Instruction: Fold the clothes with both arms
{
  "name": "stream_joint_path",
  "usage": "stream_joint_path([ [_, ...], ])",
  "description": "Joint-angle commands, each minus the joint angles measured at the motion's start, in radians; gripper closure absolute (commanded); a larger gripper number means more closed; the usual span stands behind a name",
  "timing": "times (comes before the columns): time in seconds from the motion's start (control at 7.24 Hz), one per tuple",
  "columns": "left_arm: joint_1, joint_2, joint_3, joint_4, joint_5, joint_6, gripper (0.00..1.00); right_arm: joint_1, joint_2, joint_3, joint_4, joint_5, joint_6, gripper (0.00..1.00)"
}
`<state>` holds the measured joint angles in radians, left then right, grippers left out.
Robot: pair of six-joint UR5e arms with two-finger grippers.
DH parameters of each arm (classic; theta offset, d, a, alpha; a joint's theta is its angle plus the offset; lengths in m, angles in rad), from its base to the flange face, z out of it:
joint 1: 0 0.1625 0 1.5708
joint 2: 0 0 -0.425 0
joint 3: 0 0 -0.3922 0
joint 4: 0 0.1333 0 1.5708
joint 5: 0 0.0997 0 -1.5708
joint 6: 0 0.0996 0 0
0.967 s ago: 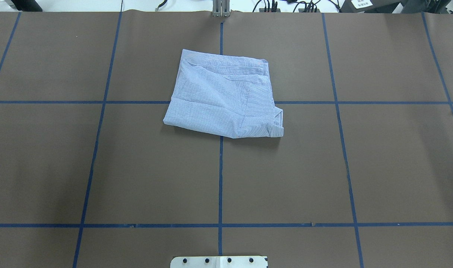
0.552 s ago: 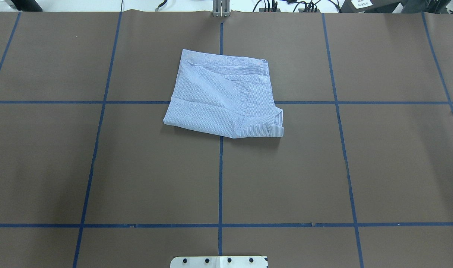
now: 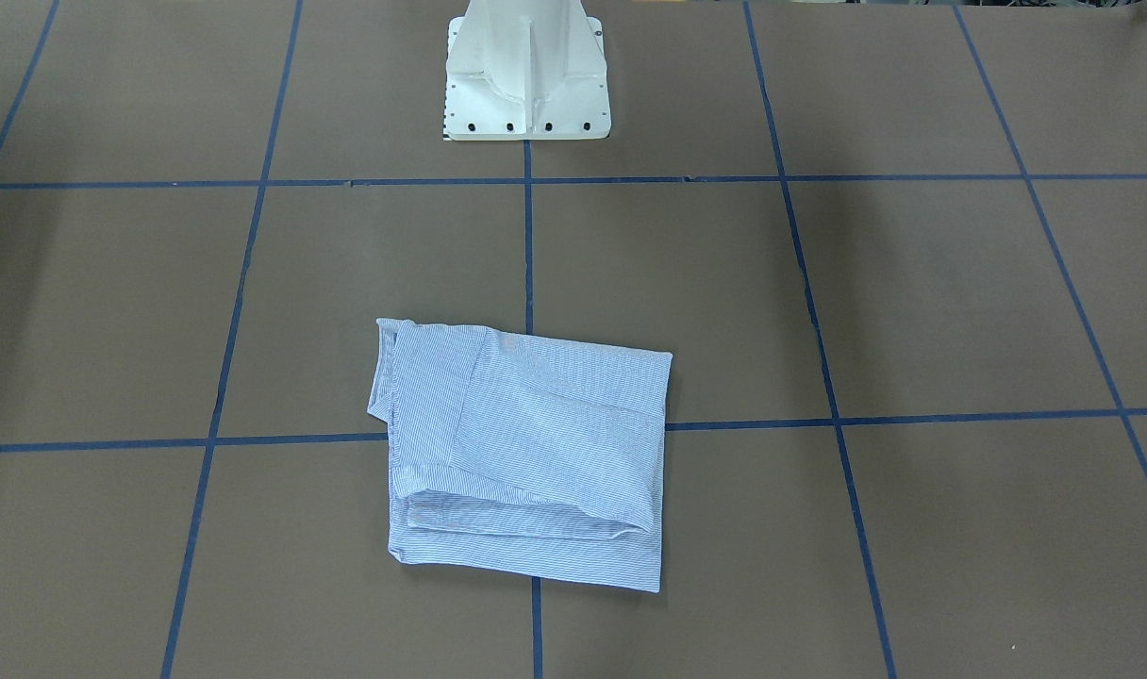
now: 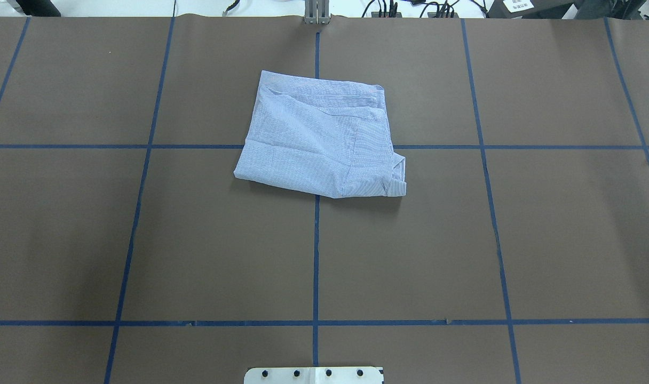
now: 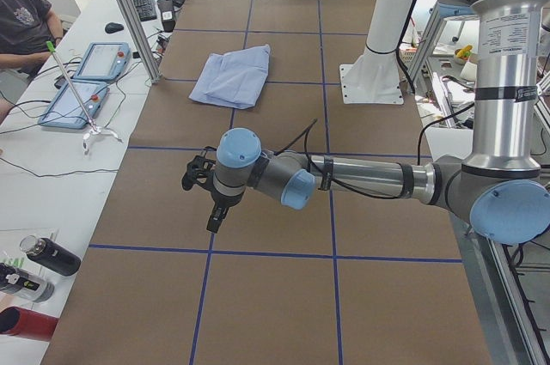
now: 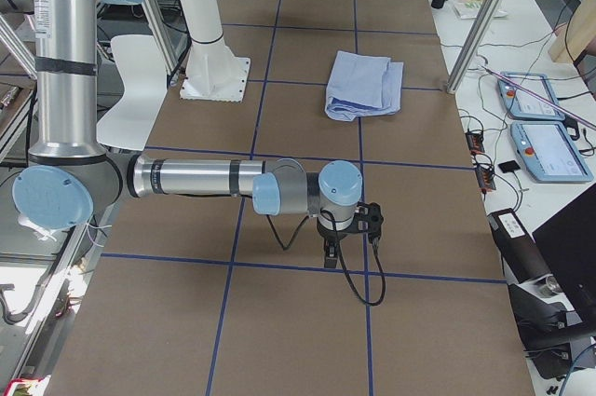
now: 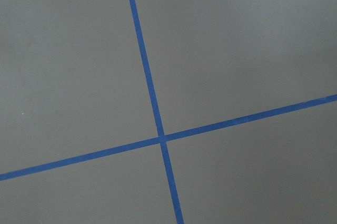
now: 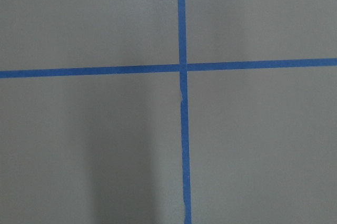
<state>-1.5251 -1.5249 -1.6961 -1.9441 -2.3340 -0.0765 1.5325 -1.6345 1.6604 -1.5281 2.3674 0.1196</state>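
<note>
One light blue striped shirt lies folded into a rough square on the brown bench. It straddles a crossing of the blue tape lines, on the side far from the white pedestal. Both arms reach out low over the bench, well apart from the shirt. The left claw and the right claw each point down above the brown surface, and whether either claw's fingers are apart or together I cannot tell.
</note>
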Motion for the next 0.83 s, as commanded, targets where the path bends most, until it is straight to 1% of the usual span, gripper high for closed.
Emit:
stream_joint_path([
  [0.0,0.000,-0.004,-0.017,-0.004,-0.008,0.001,0.00,-0.005,-0.004,0.016,0.000,0.012,0.006,0.00],
  [0.14,0.000,-0.003,-0.028,-0.003,-0.039,0.001,0.00,-0.002,-0.024,0.030,0.000,0.012,0.006,0.00],
  [0.41,0.000,-0.004,-0.027,-0.003,-0.038,0.007,0.00,-0.002,-0.050,0.051,0.000,0.009,0.006,0.00],
  [0.69,0.000,-0.006,-0.028,-0.004,-0.038,0.007,0.00,-0.002,-0.053,0.074,-0.001,-0.003,0.006,0.00],
])
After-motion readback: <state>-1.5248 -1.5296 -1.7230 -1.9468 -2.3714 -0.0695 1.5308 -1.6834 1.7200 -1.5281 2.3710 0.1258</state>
